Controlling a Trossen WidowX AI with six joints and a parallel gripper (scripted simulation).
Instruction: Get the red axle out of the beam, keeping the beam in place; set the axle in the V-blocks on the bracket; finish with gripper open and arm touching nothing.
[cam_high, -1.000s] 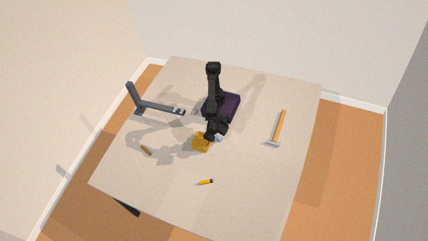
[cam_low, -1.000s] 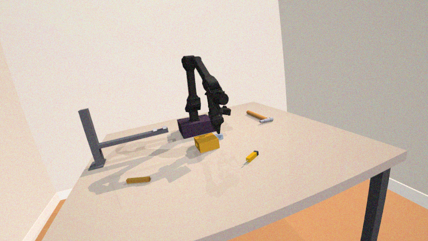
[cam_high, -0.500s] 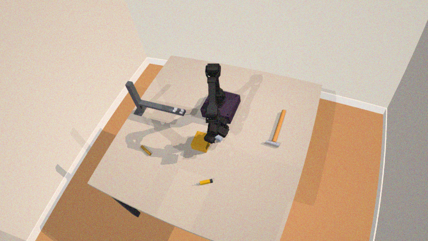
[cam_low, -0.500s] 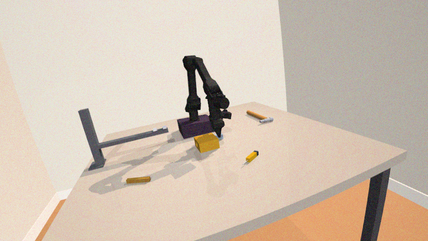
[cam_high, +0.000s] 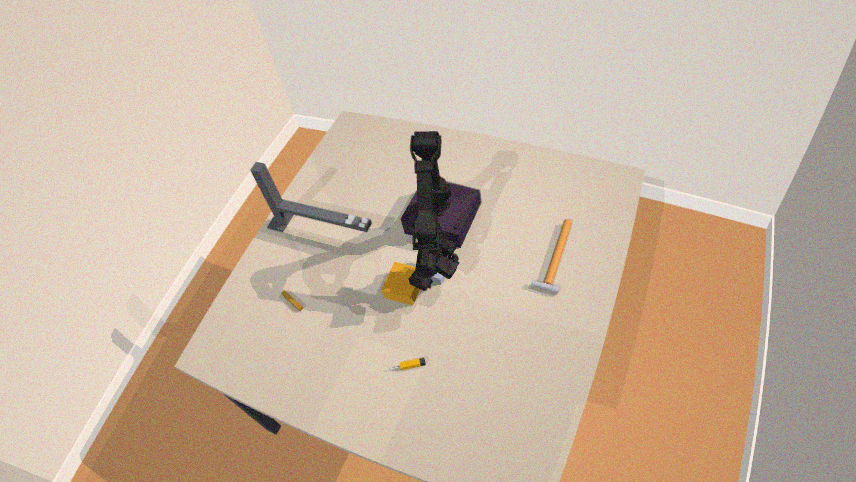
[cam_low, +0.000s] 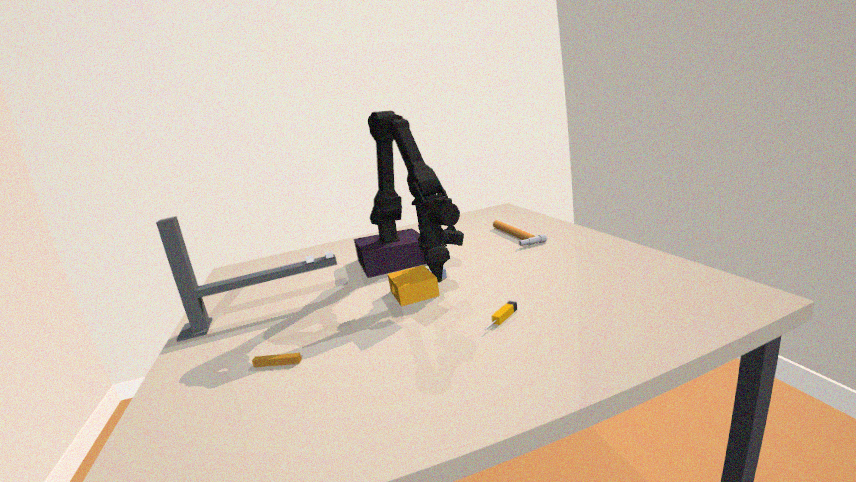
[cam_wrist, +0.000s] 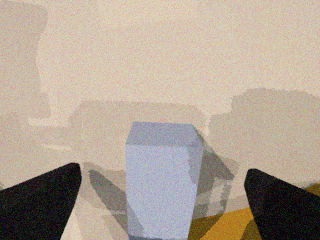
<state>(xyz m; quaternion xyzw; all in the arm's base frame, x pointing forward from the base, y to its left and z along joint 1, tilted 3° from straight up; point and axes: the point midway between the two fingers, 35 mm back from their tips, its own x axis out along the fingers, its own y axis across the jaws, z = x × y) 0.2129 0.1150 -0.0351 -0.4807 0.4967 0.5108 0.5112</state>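
The claw (cam_high: 421, 282) (cam_low: 440, 276) (cam_wrist: 164, 178) was open beside the yellow beam (cam_high: 396, 285) (cam_low: 414, 288) (cam_wrist: 225, 225), its fingertips apart on either side of a pale blue block (cam_high: 439, 279) (cam_low: 444, 274) (cam_wrist: 162, 185) and gripping nothing. That block stood just beside the beam, which sat on the tabletop (cam_high: 479, 371) (cam_low: 539, 371) (cam_wrist: 150, 50). The red axle could not be made out in any view, so its place could not be told.

From the top view, the grey bracket (cam_high: 317, 214) (cam_low: 263, 279) stood up and to the left of the beam, pale V-blocks (cam_high: 349, 219) (cam_low: 309, 259) near the end of its bar. A short ochre piece (cam_high: 291, 300) (cam_low: 276, 359) lay left of the beam, a yellow-handled tool (cam_high: 410, 363) (cam_low: 504, 313) below it, and a hammer (cam_high: 558, 251) (cam_low: 512, 230) well to its right. The arm's purple base (cam_high: 470, 203) (cam_low: 383, 260) sat above the beam in that view.
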